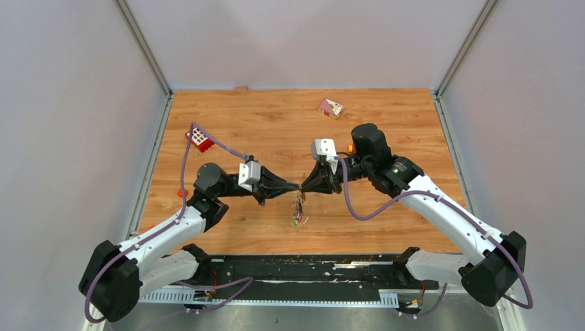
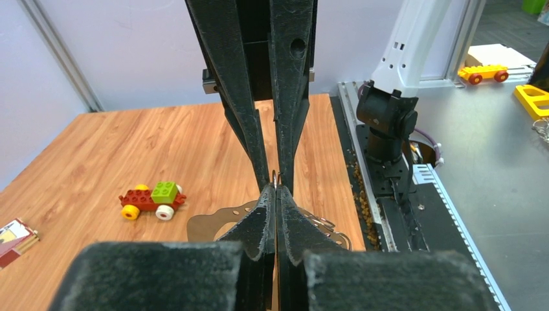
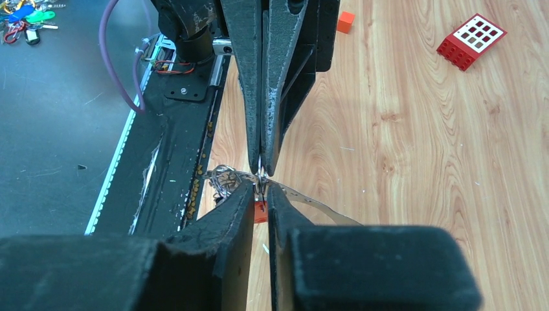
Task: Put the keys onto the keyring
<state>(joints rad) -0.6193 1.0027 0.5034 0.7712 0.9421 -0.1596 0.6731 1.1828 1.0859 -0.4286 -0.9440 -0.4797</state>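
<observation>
**Tip to tip above the table**

We see the left gripper (image 2: 276, 197) clenched on the thin silvery keyring (image 3: 311, 202), held above the table (image 1: 386, 138). The right gripper (image 3: 261, 194) meets it nose to nose, fingers a sliver apart at the same loop. Gripping or not, we cannot tell. The keys (image 1: 298, 212) dangle just below.

Nope, nothing legible in any of the views. The card (image 1: 330, 107) at 12 o'clock on the table (image 1: 414, 227) has some printed colour on it, but it's too small to make out any letters. The red block (image 1: 199, 140) over at 10 o'clock only has a grid of plain white squares on top, no digits or words that I can see. No brand marks readable either
</observation>
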